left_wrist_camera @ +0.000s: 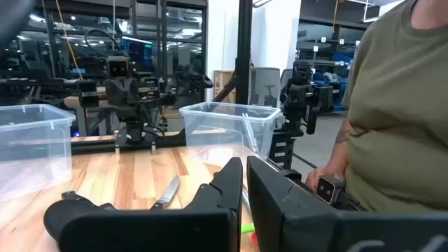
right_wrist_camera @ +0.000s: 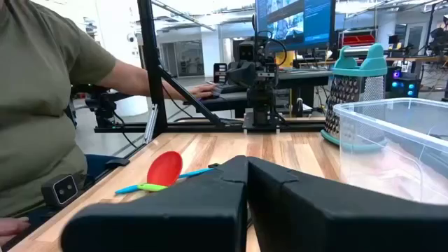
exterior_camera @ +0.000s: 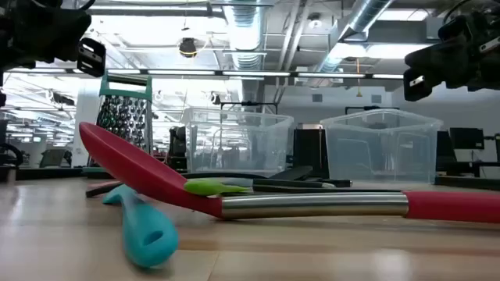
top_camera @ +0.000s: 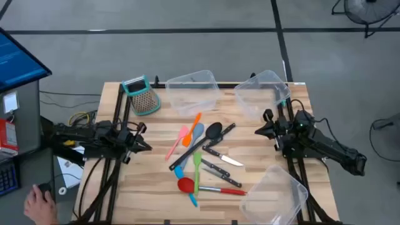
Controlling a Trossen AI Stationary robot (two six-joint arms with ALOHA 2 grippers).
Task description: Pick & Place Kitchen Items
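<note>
Currently, both arms are parked at the table edges and no item is held.
Left arm: left gripper [top_camera: 145, 146] hovers at the left table edge, well apart from the utensils; fingers [left_wrist_camera: 231, 183] pressed together on nothing, a rest posture that keeps the centre unobstructed.
Grater: teal-framed grater [top_camera: 142, 95] stands at the rear left corner, apart from the pile; it is not a pick target.
Rear bins: clear bin [top_camera: 191, 90] and second clear bin [top_camera: 262, 92] sit side by side along the far edge, likely the drop points, within reach of both arms.
Kitchen items: grouped mid-table between the grippers. Orange spatula [top_camera: 189, 129], pink spatula [top_camera: 177, 141], blue spatula [top_camera: 189, 147], green spatula [top_camera: 196, 170], black ladle [top_camera: 214, 132], knives [top_camera: 222, 159] and red-headed spatula [top_camera: 206, 187] lie flat, several overlapping, so a handle at the edge of the pile looks the easiest first grasp.
Front bin: third clear bin [top_camera: 280, 192] lies tilted at the front right corner.
Right arm: right gripper [top_camera: 260, 130] hangs at the right edge near the rear bins; fingers [right_wrist_camera: 231, 180] closed, empty.
Person: a hand [top_camera: 37, 203] shows beyond the table's left side.
</note>
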